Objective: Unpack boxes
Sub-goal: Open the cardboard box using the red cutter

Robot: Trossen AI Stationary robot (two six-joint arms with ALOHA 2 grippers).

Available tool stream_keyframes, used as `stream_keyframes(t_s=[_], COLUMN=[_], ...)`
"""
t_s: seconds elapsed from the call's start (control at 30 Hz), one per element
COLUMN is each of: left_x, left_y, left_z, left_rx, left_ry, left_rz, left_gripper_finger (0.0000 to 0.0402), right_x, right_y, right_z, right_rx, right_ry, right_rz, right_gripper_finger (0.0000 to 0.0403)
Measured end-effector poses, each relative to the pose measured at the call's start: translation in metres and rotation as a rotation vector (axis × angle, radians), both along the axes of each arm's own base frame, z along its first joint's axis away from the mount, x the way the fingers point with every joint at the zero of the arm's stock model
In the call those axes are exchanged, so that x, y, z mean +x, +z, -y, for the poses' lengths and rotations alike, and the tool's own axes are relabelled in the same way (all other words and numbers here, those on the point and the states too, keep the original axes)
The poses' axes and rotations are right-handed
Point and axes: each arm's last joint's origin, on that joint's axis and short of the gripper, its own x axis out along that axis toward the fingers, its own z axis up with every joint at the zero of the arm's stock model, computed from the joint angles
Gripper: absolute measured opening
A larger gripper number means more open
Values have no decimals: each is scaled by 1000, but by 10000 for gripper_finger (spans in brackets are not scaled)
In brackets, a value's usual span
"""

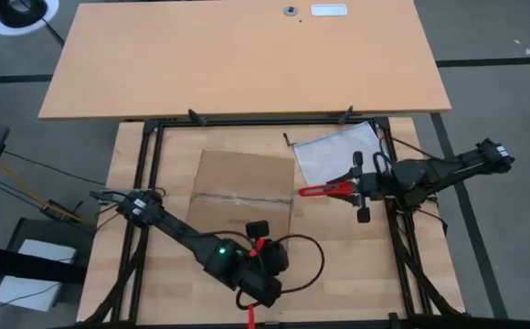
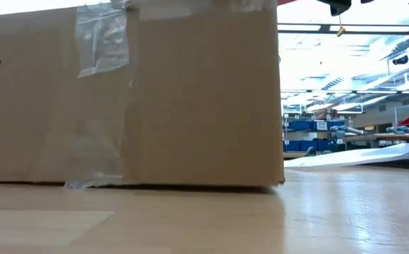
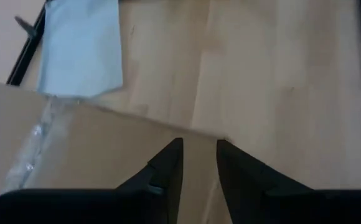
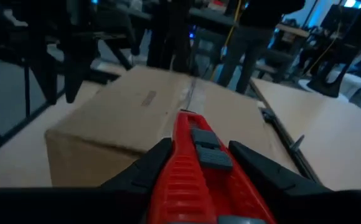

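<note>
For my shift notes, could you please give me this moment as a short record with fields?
Carton: brown cardboard carton, flaps closed, clear tape along the top seam.
Box cutter: red-handled box cutter held in the right end effector, tip pointing at the carton from beside its right edge.
Left end effector: over the carton's near edge, fingers slightly apart, holding nothing.
Plastic bag: white bag flat on the table, right of the carton.
</note>
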Motion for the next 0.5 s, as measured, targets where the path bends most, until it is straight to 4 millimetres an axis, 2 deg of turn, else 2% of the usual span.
stream_keyframes(t_s=[0.13,0.27,0.4,0.5], left_x=[-3,-11,-24,-30], left_y=[29,57,82,99], left_z=[-1,-11,-29,-46], left_rx=[-68,-214,-377,-427], left_ry=[9,44,143,193], left_rz=[78,161,232,287], left_gripper_finger=[106,106,106,106], right_x=[-3,-4,-4,-2], right_y=[3,4,5,4], right_z=[1,1,1,0], right_rx=[9,15,17,17], right_ry=[-1,-1,8,19], right_rz=[18,31,32,26], right_gripper_finger=[144,146,153,150])
